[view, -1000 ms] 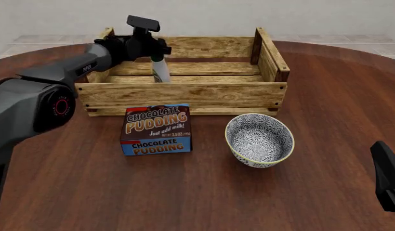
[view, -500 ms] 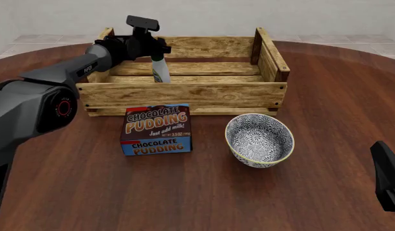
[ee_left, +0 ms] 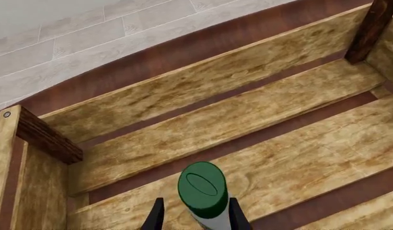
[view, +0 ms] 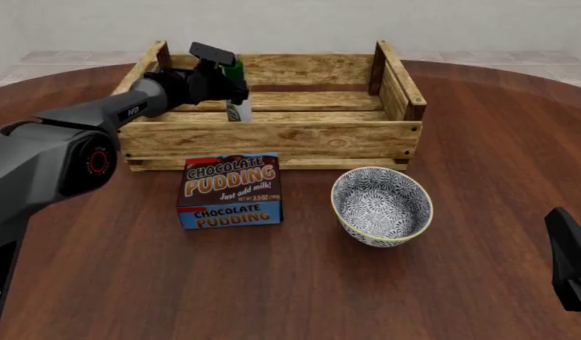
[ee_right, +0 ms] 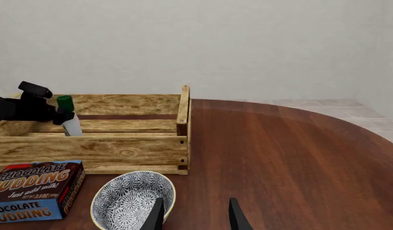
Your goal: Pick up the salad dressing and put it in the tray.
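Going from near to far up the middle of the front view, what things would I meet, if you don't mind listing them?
Chocolate pudding box and patterned bowl about level → tray front wall → salad dressing inside the tray, between the open fingers of the left gripper → tray back wall.

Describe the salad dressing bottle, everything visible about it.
The salad dressing is a slim bottle with a white body and dark green cap; its label is mostly hidden. It stands roughly upright inside the tray, at the left end, over the slatted floor. The left gripper has a finger on either side. Whether its base rests on the slats cannot be told.
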{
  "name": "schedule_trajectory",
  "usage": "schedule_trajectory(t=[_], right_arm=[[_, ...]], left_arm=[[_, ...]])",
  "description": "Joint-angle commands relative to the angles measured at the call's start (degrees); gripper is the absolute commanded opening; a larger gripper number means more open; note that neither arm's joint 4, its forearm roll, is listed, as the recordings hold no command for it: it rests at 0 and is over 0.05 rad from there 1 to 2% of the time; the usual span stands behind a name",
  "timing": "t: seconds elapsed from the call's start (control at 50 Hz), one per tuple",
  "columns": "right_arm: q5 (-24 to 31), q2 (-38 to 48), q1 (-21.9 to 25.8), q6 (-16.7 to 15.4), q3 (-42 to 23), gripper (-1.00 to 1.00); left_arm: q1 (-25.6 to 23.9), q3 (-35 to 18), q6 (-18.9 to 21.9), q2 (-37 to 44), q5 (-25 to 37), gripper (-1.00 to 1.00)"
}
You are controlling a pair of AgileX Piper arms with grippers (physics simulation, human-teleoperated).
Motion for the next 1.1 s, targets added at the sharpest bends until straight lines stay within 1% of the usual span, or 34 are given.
schedule_trajectory(t=[0.02, 0.16, 0.24, 0.36, 0.4, 0.42, 0.48, 0.56, 0.62, 0.8, 0.84, 0.94, 1.04, 1.1], right_arm=[[0.0, 0.0, 0.0, 0.0, 0.0, 1.0], [0.0, 0.0, 0.0, 0.0, 0.0, 1.0], [0.0, 0.0, 0.0, 0.0, 0.0, 1.0], [0.0, 0.0, 0.0, 0.0, 0.0, 1.0], [0.0, 0.0, 0.0, 0.0, 0.0, 1.0], [0.0, 0.0, 0.0, 0.0, 0.0, 1.0], [0.0, 0.0, 0.0, 0.0, 0.0, 1.0], [0.0, 0.0, 0.0, 0.0, 0.0, 1.0], [0.0, 0.0, 0.0, 0.0, 0.0, 1.0], [0.0, 0.0, 0.0, 0.0, 0.0, 1.0], [0.0, 0.0, 0.0, 0.0, 0.0, 1.0], [0.0, 0.0, 0.0, 0.0, 0.0, 1.0], [0.0, 0.0, 0.0, 0.0, 0.0, 1.0], [0.0, 0.0, 0.0, 0.0, 0.0, 1.0]], left_arm=[[0.2, 1.4, 0.1, -0.6, -0.5, 1.0], [0.3, 2.7, 0.1, -1.6, -1.2, 1.0], [0.2, 5.0, 0.0, -3.6, -2.2, 1.0], [-0.4, 10.7, -0.1, -8.4, -4.8, 1.0], [-0.5, 11.6, -0.3, -9.2, -5.1, 1.0], [-0.7, 13.5, -0.2, -10.9, -6.0, 1.0], [-0.9, 14.6, -0.4, -12.0, -6.3, 1.0], [-1.3, 17.9, -0.6, -15.5, -7.5, 1.0], [-1.6, 19.2, -0.8, -16.8, -7.8, 1.0], [-2.5, 28.0, -0.7, -24.6, -11.5, 1.0], [-2.7, 28.6, -0.8, -25.2, -11.5, 1.0], [-2.5, 32.6, -0.7, -29.0, -13.4, 1.0], [-2.7, 35.4, -1.1, -31.8, -14.2, 1.0], [-2.9, 38.1, -1.5, -34.5, -15.1, 1.0]])
